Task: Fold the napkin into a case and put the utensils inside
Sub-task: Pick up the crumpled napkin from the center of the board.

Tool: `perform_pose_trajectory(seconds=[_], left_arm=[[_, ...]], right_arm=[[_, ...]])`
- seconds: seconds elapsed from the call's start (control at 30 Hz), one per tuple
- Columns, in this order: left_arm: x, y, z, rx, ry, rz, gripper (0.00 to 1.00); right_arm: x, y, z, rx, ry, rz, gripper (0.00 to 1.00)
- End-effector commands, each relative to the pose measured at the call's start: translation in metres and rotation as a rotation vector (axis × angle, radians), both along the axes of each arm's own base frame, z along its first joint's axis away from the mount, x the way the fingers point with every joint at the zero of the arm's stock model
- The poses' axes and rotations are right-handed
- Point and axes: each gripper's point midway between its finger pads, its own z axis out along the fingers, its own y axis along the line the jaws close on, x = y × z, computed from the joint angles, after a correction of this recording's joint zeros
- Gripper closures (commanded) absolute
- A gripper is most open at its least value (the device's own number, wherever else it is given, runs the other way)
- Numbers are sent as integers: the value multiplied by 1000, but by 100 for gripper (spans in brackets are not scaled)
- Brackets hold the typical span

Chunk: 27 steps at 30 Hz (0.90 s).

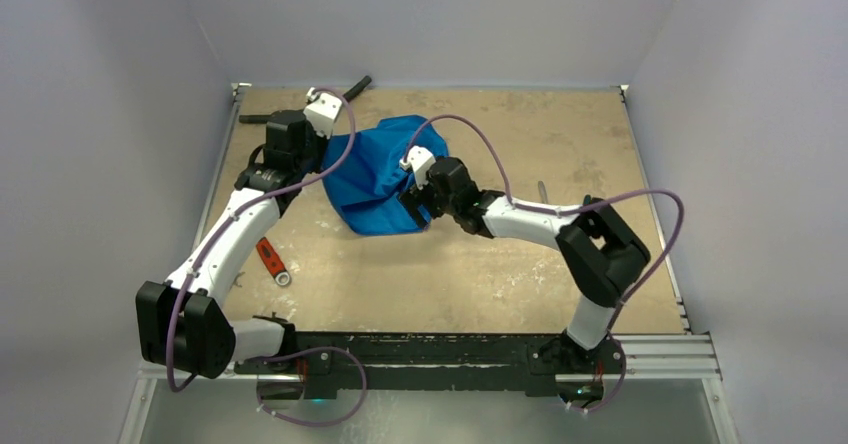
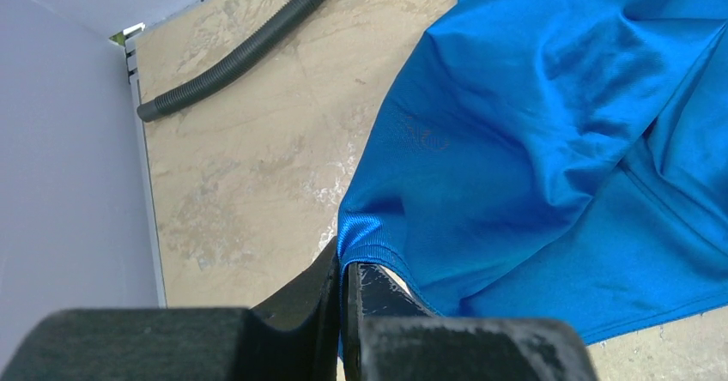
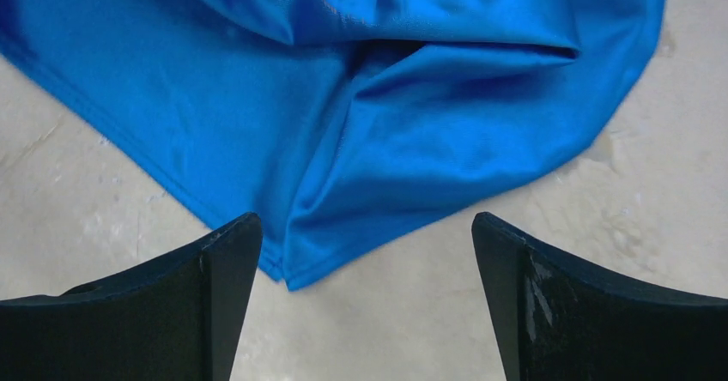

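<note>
Two tools work at one cloth. The left tool (image 2: 342, 265) has its fingers pressed together on a hemmed corner of the napkin (image 2: 549, 141), pinching the blue satin, and the fabric runs away from the grip in long loose folds across the desk (image 2: 249, 184). The right tool (image 3: 362, 218) is spread wide, its two dark fingers (image 3: 215, 295) well apart with nothing gripped between them. It hangs low over the desk at another corner of the napkin, and the pointed hem lies in the gap, nearer the left-hand finger in the wrist view. From above, the napkin sits rumpled toward the far middle of the desk, between the two wrists, bunched into a rough mound and not shaped into a flat pouch. A black ribbed hose (image 2: 245, 51) lies in the far left corner of the desk, apart from the cloth. A wrench (image 1: 272, 262) with a red handle lies beside the left forearm, well apart from the napkin.
</note>
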Motion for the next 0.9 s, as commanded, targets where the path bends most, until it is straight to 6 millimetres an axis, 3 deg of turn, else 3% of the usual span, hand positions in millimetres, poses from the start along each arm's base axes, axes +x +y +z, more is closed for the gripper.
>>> perform_pose_trajectory(seconds=[0.0,0.33,0.53,0.6,0.63,0.67,0.77,0.87], left_arm=[[3,5,19,-9,-34,30,100],[-1,8,24,5,-40,26,100],[0,6,28,-4,-41,20,100],[0,6,33,-6,-45,17,100],[-1,6,35,-5,-47,15,100],[-1,6,39,-3,-53,14,100],[0,5,53,5,-77,1,100],[1,4,75,9,-119,-19,100]], right_arm=[[4,22,-16,65,40,-98,6],[-7,20,-53,63,128,-209,34],[-3,21,-70,45,153,-262,68],[-4,18,-74,30,170,-278,85],[-5,16,-76,20,174,-285,99],[-7,13,-77,13,182,-293,100],[-3,2,-57,22,138,-329,100],[7,-4,-7,73,58,-349,100]])
